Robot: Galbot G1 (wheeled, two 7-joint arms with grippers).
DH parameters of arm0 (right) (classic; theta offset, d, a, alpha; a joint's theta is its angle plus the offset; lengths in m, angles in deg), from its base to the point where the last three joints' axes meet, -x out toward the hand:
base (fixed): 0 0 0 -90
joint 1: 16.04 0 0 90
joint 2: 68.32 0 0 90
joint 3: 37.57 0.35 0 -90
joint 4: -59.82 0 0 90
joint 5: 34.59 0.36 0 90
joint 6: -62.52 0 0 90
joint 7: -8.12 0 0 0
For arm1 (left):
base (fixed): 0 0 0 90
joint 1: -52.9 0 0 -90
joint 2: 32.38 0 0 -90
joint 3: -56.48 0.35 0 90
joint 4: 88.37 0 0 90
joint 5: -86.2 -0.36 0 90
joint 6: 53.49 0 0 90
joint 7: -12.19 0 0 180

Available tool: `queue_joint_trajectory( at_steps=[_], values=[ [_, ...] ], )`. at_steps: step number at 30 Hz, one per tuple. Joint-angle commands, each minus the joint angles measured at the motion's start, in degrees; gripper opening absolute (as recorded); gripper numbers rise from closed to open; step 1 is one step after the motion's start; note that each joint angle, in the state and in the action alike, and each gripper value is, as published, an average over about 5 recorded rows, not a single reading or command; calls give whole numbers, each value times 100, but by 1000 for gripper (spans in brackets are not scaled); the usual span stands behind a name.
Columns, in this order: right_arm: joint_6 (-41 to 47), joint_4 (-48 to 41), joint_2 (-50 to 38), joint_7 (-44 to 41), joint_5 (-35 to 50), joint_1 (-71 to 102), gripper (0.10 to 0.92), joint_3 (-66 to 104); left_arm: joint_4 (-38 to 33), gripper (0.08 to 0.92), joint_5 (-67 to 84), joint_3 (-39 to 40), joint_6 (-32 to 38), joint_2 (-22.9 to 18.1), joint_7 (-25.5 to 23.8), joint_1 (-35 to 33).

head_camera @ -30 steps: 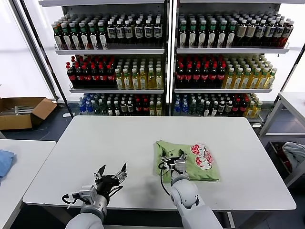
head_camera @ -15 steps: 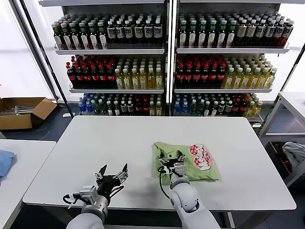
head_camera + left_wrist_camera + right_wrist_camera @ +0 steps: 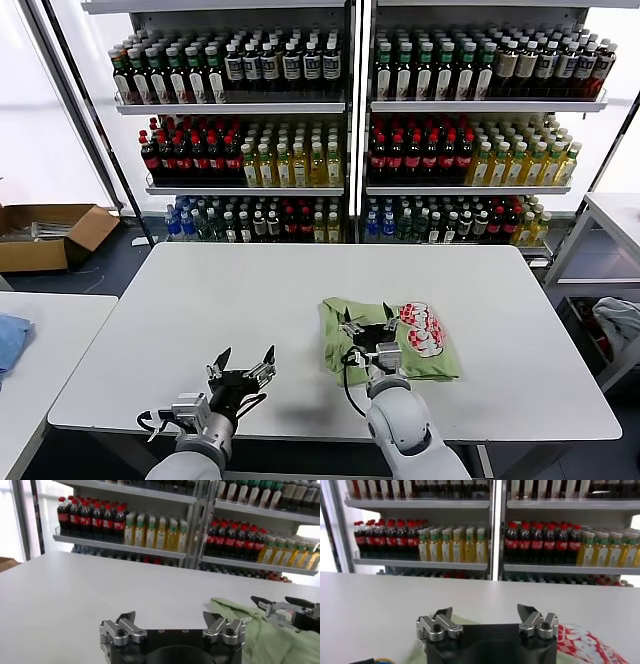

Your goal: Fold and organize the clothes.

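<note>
One left gripper, jaws spread wide and holding nothing, is hovering over the tabletop near its front edge. One right gripper, jaws likewise standing wide apart and empty, is hanging just above one folded light green polo shirt, which is lying right of centre on the tabletop, red-and-white patch facing up.

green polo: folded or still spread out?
Folded. The green polo lies as a compact rectangle on the white table, printed patch up, no sleeves sticking out. The right gripper hovers open above it.
</note>
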Motion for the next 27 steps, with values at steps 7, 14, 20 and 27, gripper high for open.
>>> queue_joint_trajectory(
  at_steps=[7, 14, 20, 27],
  values=[
    [152, -368, 222, 506, -62, 27, 823, 59, -105, 823, -15, -25, 15, 9, -21, -164],
    [226, -611, 346, 517, -223, -116, 823, -11, -185, 823, -6, -75, 16, 25, -31, -222],
    [334, -649, 316, 524, -454, -67, 823, -95, -229, 823, 4, -101, 13, 20, -28, -222],
    [386, -616, 257, 544, -552, -10, 823, -111, -235, 823, -3, -88, 15, -1, -27, -237]
  ],
)
